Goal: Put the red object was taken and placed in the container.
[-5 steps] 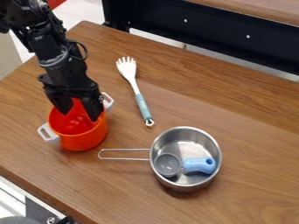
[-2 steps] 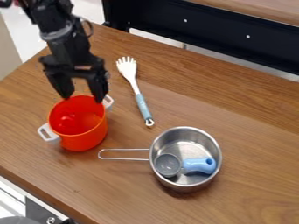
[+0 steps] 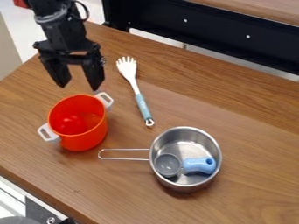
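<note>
My gripper (image 3: pixel 79 86) hangs open above and just behind the orange pot, with nothing between its fingers. The orange pot (image 3: pixel 85 141), with white handles on two sides, stands upright on the left part of the wooden table. Inside it, toward the left of the bottom, lies a round red object (image 3: pixel 71 124), hard to tell apart from the pot's red-orange interior.
A steel saucepan (image 3: pixel 186 186) stands right of the pot, its wire handle pointing left; it holds a grey cup (image 3: pixel 168 165) with a blue handle (image 3: pixel 199 165). Behind lies a white fork-like utensil (image 3: pixel 141 105). The table's front edge runs along the lower left.
My gripper has risen out of the orange pot and moved back from it, its fingers still as far apart. The red object rests in the pot; the other items are unmoved.
</note>
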`<state>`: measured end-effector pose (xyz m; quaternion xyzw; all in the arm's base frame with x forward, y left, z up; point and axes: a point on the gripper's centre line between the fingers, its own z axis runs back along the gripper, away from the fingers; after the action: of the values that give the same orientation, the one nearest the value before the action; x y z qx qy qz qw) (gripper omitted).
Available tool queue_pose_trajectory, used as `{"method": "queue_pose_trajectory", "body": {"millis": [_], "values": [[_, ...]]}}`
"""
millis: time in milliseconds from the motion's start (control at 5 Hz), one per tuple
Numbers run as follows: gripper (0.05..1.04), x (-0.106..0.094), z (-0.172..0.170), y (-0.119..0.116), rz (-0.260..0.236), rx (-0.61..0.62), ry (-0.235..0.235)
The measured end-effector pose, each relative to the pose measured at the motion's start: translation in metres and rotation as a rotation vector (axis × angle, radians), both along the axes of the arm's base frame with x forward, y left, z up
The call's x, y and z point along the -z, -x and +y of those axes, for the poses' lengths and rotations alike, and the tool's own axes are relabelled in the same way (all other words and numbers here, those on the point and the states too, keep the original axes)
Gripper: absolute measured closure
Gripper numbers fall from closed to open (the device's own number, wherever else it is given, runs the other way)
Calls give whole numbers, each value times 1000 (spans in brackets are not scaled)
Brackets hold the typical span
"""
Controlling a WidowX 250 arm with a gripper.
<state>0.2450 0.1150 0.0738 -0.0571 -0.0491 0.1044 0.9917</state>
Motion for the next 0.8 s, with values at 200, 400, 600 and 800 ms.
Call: {"method": "queue_pose_trajectory", "body": {"millis": [200,400,600,800], "values": [[83,8,-9,14,50,67,35],[83,10,-30,35,49,153,61],[83,15,-55,39,48,194,105],[83,22,-91,46,11,258,133]]}}
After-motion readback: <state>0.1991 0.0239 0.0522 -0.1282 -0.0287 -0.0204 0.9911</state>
